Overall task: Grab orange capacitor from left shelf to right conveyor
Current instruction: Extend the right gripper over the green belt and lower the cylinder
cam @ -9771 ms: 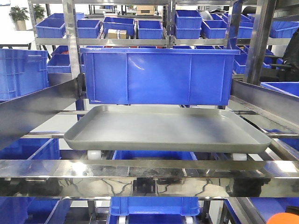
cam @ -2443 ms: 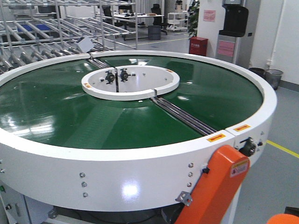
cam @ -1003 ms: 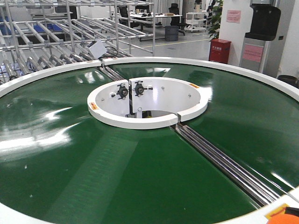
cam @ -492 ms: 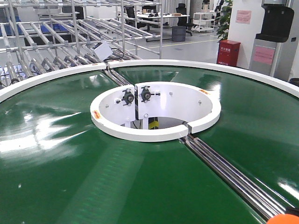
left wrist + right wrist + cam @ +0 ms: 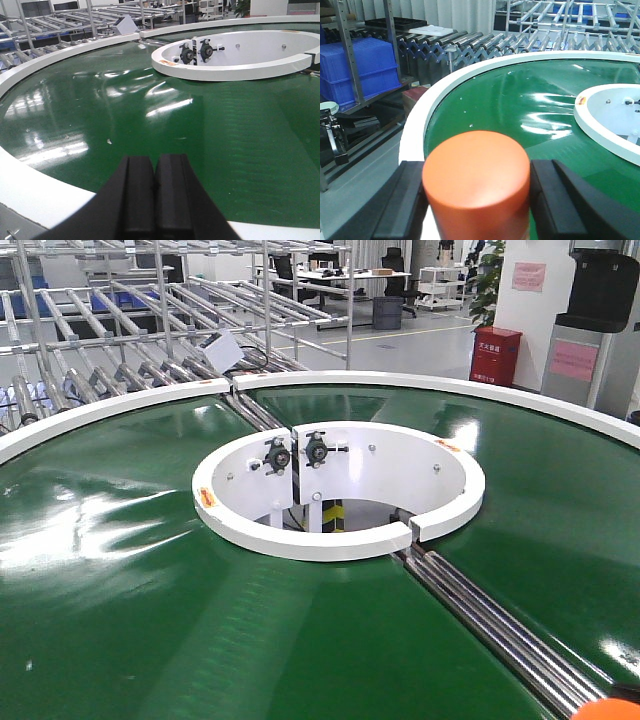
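**Orange capacitor – held at the near edge of the conveyor**

- Orange capacitor (image 5: 476, 172): seen top-on in the right wrist view as a smooth rounded orange cap. It sits between the two black fingers of the right gripper (image 5: 477, 205), which are clamped against its left and right sides. In the front view only a sliver of it shows, at the bottom right corner (image 5: 612, 710). Whether its base touches anything cannot be told.
- Left gripper (image 5: 154, 195): fingers pressed together with nothing between them – low over the near white rim (image 5: 45, 192).
- Conveyor (image 5: 130, 610): round, with a glossy green belt that reflects the ceiling lights. The white ring-shaped hub (image 5: 330, 542) lies at its middle, with two black bearings on its inner wall.
- Metal rails (image 5: 500, 625): a few side by side, running from the hub toward the near right across the belt.
- Roller racks (image 5: 150, 330): bare steel, beyond the far left of the rim.
- Blue crates (image 5: 360, 65): stacked on a stand off the conveyor's side, in the right wrist view.
- Red box (image 5: 497, 355): on the floor, far right.
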Available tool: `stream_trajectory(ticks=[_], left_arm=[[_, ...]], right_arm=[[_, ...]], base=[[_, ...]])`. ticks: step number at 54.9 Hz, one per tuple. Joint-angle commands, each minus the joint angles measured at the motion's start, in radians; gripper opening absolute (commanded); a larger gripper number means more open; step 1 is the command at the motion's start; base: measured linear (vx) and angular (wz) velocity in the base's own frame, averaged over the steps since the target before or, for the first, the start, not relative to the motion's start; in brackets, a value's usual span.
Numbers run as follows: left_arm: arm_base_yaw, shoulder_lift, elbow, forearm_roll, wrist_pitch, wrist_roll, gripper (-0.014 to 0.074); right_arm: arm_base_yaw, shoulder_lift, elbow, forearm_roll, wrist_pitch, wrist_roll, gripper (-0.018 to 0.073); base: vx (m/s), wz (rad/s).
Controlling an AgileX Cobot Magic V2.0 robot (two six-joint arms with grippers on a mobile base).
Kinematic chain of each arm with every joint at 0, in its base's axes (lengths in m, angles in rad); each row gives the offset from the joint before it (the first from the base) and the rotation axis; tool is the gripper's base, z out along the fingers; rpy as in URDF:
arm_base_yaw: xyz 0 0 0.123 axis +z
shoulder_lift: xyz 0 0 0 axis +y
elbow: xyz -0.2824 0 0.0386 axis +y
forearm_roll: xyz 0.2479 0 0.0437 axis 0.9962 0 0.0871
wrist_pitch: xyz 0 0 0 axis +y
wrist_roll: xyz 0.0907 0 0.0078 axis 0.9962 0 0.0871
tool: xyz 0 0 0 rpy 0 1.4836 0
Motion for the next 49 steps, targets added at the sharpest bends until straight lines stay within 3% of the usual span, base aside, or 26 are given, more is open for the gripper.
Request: stream_trajectory(ticks=[1,49], left_arm=[[-0.006,-0.012,0.032,-0.004,-0.083,-0.002,-0.0006],[-0.006,-0.012,0.032,-0.004,-0.083,-0.002,-0.0006]], right_arm=[[-0.001,0.005,-0.027,0.037,-0.062,-0.011,0.0327],[-0.001,0.005,-0.027,0.037,-0.062,-0.011,0.0327]], base=[[0.05,0.01],[0.01,0.0]])
